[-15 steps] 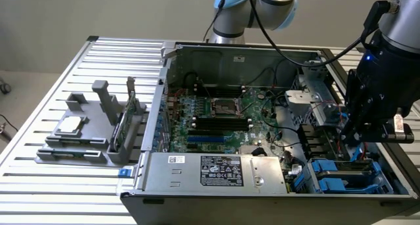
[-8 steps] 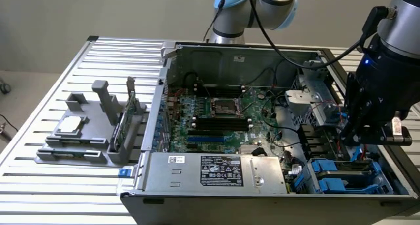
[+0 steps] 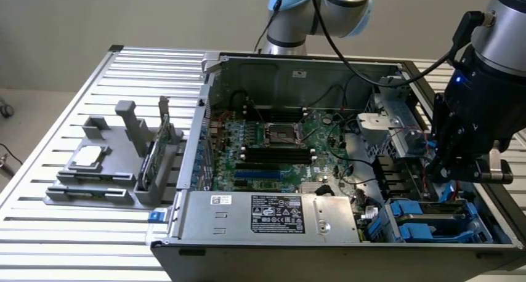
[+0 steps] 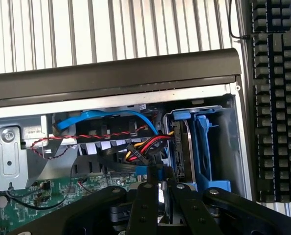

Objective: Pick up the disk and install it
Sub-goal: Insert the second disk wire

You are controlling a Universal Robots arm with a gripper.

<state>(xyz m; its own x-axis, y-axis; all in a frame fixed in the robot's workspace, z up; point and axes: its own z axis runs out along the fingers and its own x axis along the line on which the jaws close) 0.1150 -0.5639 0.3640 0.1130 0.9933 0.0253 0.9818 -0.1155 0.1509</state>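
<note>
The gripper [image 4: 159,188] hangs inside the open case [image 3: 197,171], above the blue drive bays at the exterior view's right. Its fingers [image 4: 144,205] look nearly closed, perhaps pinching a blue tab. The disk [image 4: 188,147] stands in its bay, apparently seated already.

One disk [image 3: 429,221], one keyboard [image 4: 275,98].

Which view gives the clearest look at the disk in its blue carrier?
The wrist view: the disk stands edge-on inside the drive bay, blue frame plainly visible just beyond the pincer. The exterior view shows the disk in its blue bay below the gripper.
</note>
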